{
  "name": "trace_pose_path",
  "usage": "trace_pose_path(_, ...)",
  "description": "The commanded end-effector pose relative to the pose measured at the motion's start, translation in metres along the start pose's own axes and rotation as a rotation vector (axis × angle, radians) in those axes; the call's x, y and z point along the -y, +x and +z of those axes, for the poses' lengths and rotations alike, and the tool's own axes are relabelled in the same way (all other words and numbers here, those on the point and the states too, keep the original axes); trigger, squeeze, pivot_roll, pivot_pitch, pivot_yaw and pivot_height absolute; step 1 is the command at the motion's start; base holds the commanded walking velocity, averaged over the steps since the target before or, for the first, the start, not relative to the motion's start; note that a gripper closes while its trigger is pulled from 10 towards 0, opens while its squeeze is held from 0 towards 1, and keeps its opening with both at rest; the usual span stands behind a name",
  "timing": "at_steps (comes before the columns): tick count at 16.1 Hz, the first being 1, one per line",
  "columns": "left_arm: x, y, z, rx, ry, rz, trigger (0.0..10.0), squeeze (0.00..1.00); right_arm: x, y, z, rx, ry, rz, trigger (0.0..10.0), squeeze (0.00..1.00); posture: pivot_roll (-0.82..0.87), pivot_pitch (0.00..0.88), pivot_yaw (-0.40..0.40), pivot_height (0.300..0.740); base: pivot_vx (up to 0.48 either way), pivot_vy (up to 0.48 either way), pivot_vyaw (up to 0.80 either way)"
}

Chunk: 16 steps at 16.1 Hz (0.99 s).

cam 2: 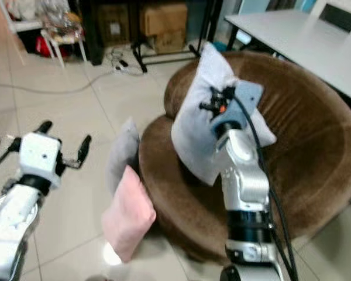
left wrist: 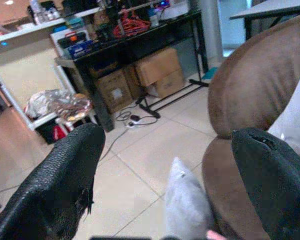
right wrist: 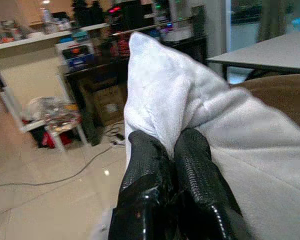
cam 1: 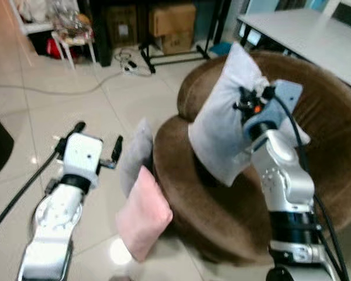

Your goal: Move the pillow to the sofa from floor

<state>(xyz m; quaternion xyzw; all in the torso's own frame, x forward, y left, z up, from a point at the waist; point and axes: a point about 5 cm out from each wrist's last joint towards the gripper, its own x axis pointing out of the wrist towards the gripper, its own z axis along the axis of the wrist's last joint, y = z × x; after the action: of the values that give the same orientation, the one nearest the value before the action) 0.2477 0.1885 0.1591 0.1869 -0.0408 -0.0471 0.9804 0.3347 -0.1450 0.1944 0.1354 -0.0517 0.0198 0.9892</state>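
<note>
A large pale grey fabric pillow (cam 1: 222,126) is held up over the seat of a round brown plush sofa (cam 1: 322,134), tilted, with its lower corner close to the seat cushion and its upper corner raised toward the sofa's back. It is gripped by the right gripper (right wrist: 171,165), whose two black fingers (right wrist: 145,170) are pressed tight together on a fold of the pillow's cloth, as is seen in the right wrist view. The silver right arm reaches up from below, over the sofa's front edge.

On the pale tiled floor (cam 1: 58,105), just beside the sofa's front left edge, a second smaller grey pillow (cam 1: 136,153) is propped upright, and a pink fabric pillow (cam 1: 143,213) is leaned against the sofa's rim in front of it; the two are touching or nearly so.

The left gripper (cam 1: 97,144) is held over the floor to the left of these pillows, its fingers spread wide apart with nothing between them.

Farther back, a grey cable (cam 1: 70,91) is laid across the tiles, cardboard boxes (cam 1: 172,26) are stacked under a black shelf frame (left wrist: 135,55), and a grey table (cam 1: 304,32) stands behind the sofa.
</note>
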Motion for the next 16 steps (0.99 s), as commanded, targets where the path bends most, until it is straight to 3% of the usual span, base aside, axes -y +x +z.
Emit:
trace_pose_path(1,0.003,0.002,0.0,-0.004,0.001,-0.012,10.0,0.0,0.006,-0.001,0.01,0.043,-0.002,-0.021,10.0,0.0,-0.01,0.0,-0.078,0.74,0.0,0.0,0.0)
trace_pose_path(4,0.001,0.002,0.0,-0.001,-0.004,0.0,10.0,0.0,0.007,-0.001,0.009,0.028,-0.035,-0.027,10.0,0.0,-0.02,0.0,-0.076,0.74,0.0,0.0,0.0)
trace_pose_path(7,-0.004,0.003,0.002,0.016,-0.023,0.078,10.0,0.0,0.003,-0.004,0.001,-0.002,-0.113,0.007,10.0,0.0,-0.02,0.0,-0.071,0.74,0.0,0.0,0.0)
trace_pose_path(11,-0.005,0.006,0.005,0.029,-0.021,0.099,10.0,0.0,-0.004,-0.008,-0.001,0.01,-0.072,0.062,10.0,0.0,-0.02,0.0,-0.068,0.74,0.0,0.0,-0.8)
trace_pose_path(16,-0.003,0.006,0.005,0.034,-0.042,0.09,10.0,0.01,-0.006,-0.01,-0.005,0.006,-0.116,0.074,10.0,0.0,-0.02,0.0,-0.069,0.74,0.0,0.0,-0.79)
